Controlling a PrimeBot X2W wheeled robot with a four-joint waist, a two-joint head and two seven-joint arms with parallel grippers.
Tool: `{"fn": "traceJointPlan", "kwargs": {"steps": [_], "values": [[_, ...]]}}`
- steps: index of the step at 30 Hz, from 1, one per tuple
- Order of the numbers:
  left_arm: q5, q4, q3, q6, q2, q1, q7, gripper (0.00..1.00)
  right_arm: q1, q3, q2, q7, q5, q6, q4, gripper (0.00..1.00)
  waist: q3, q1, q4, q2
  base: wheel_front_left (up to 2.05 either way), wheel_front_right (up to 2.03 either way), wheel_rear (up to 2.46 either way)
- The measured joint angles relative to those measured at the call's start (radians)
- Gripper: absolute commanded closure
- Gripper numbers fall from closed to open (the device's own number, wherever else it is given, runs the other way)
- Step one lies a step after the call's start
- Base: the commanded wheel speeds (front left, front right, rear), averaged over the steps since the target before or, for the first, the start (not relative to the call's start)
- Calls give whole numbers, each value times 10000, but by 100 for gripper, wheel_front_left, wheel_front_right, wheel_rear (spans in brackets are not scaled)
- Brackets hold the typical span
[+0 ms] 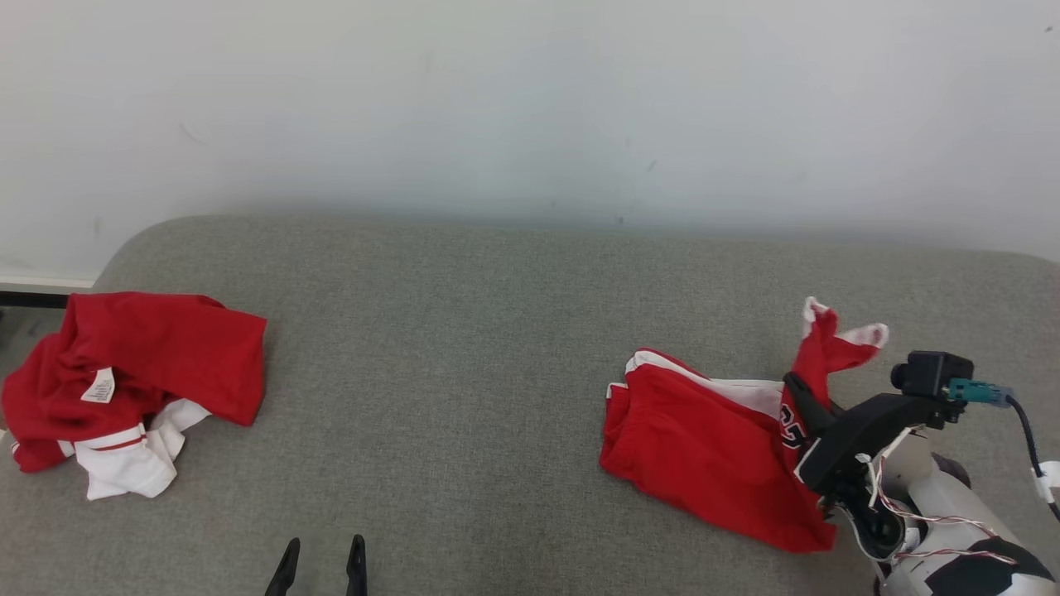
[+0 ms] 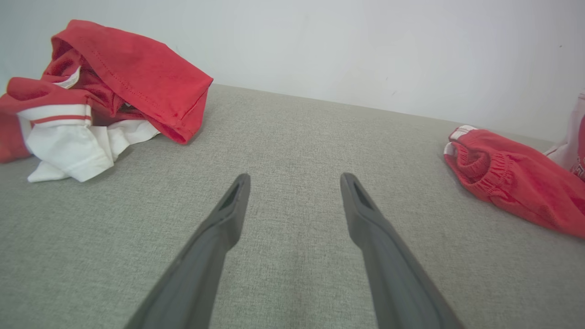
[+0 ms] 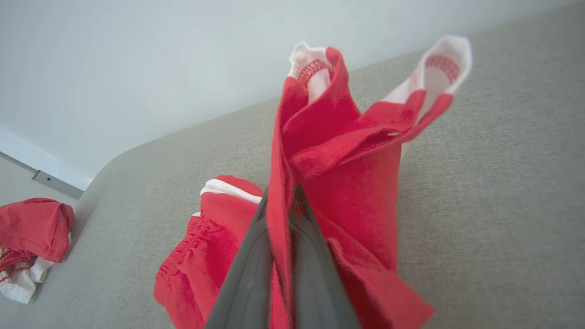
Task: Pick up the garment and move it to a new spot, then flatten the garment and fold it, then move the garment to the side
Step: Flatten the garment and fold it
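Right of frame, the right end effector (image 1: 793, 386) clenches a raised fold of the red garment (image 1: 704, 447) — likely to carry it; the left end effector (image 1: 320, 546) hangs released.

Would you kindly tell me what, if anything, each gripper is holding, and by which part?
The right gripper pinches the red-and-white fabric garment by a red fold below its raised white-edged tips. The left gripper, open, holds nothing.

Bright, even, soft light; faint shadows, wide-angle stretch at wrist-view edges
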Motion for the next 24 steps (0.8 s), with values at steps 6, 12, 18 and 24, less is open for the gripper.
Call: {"fn": "traceJointPlan", "kwargs": {"steps": [6, 12, 18, 24], "values": [[-6, 27, -63, -12, 0, -28, 0, 0, -9, 153, 614, 479, 445, 0, -368, 100, -22, 0, 235, 0, 0, 0, 0], [-94, 127, -368, -8, -4, -78, 0, 0, -388, 311, 1404, 483, 307, 0, 247, 100, -48, 0, 652, 0, 0, 0, 0], [-197, 268, -669, 6, -2, -178, 0, 0, -808, 278, 2052, -46, -96, -2, 1948, 100, -47, 0, 1183, 0, 0, 0, 0], [-238, 313, -711, 73, -2, -246, 0, 0, -1081, 307, 2397, -493, -213, -2, 2936, 51, 2, 0, 1409, 0, 0, 0, 0]]}}
